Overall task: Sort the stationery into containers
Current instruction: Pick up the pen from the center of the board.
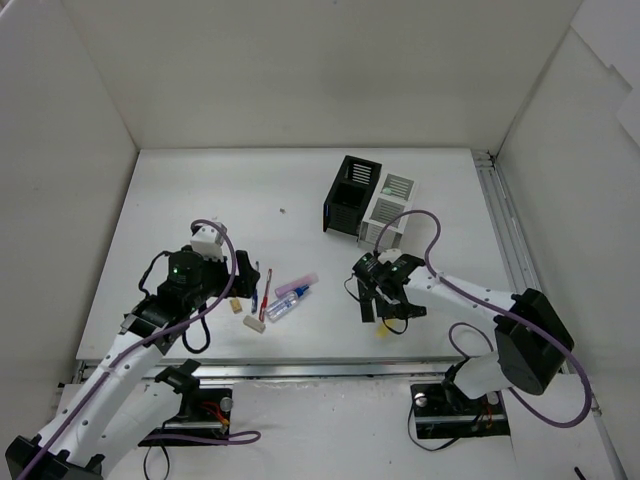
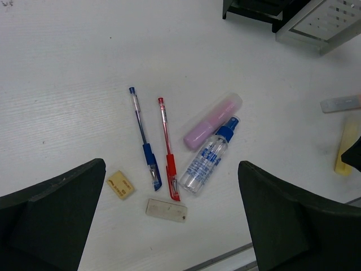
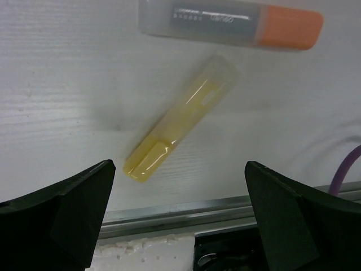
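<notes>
Hovers with right hand (image 3: 179,169) spread, pinching nothing, over yellow stick (image 3: 180,113) lying slantwise at centre frame, just above the rail (image 3: 169,217) along the desk (image 3: 56,84) edge at the bottom. Could spin or skid that slick stick toward the rail if closed across the slant, or nudge the orange-capped marker (image 3: 231,20) at top. Holds left hand (image 2: 171,166) likewise spread and empty above beige eraser (image 2: 120,184) and white eraser (image 2: 166,209) at lower centre. Higher in frame, blue pen (image 2: 144,138) beside red pen (image 2: 167,148), and pink marker (image 2: 212,121) against blue-capped tube (image 2: 207,160). Might catch both pens at once, or set the tube rolling. Farthest, upper centre of the top view, black box (image 1: 352,193) and white box (image 1: 388,208) side by side. May tip under a long pen dropped off-centre, or get brushed by the purple cable (image 1: 425,213) arching close.
</notes>
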Available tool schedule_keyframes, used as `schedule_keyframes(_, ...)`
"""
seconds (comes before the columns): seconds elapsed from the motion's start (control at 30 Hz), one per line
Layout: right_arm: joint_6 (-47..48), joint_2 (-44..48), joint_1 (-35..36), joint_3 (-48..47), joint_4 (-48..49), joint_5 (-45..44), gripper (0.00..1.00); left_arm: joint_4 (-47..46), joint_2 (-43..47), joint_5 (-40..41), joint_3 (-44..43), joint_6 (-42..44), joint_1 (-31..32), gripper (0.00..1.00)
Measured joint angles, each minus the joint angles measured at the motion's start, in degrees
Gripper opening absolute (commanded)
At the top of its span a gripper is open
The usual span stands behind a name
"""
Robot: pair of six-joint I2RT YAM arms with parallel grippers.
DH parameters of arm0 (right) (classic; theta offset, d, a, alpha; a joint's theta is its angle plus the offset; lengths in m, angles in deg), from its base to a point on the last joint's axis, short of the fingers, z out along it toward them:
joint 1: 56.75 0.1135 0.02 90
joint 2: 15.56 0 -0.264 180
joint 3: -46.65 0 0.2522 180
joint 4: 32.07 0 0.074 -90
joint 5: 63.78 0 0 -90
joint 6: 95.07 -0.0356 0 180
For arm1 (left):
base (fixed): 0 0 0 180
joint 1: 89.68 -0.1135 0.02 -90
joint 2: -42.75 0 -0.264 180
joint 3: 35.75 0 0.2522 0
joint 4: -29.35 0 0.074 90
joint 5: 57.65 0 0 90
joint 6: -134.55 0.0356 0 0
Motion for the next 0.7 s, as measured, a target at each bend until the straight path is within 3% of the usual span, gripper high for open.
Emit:
schedule_keyframes(0.27, -2.3, 0.9, 2.1, 0.8, -1.0, 3.6, 0.98, -0.2, 0.3, -0.1, 1.4, -0.3, 0.4, 1.00)
schedule_keyframes(0.5, -10.7, -0.9, 2.1, 0.1, -9.9, 0.1, 0.98, -0.6, 0.4, -0.7, 2.8, -0.3, 0.5, 1.00)
schedule_keyframes(0.7, -10.1, -3.4, 2.0, 0.3, -6.2, 1.8, 0.98, -0.9, 0.4, -0.9, 2.8, -0.3, 0.5, 1.00)
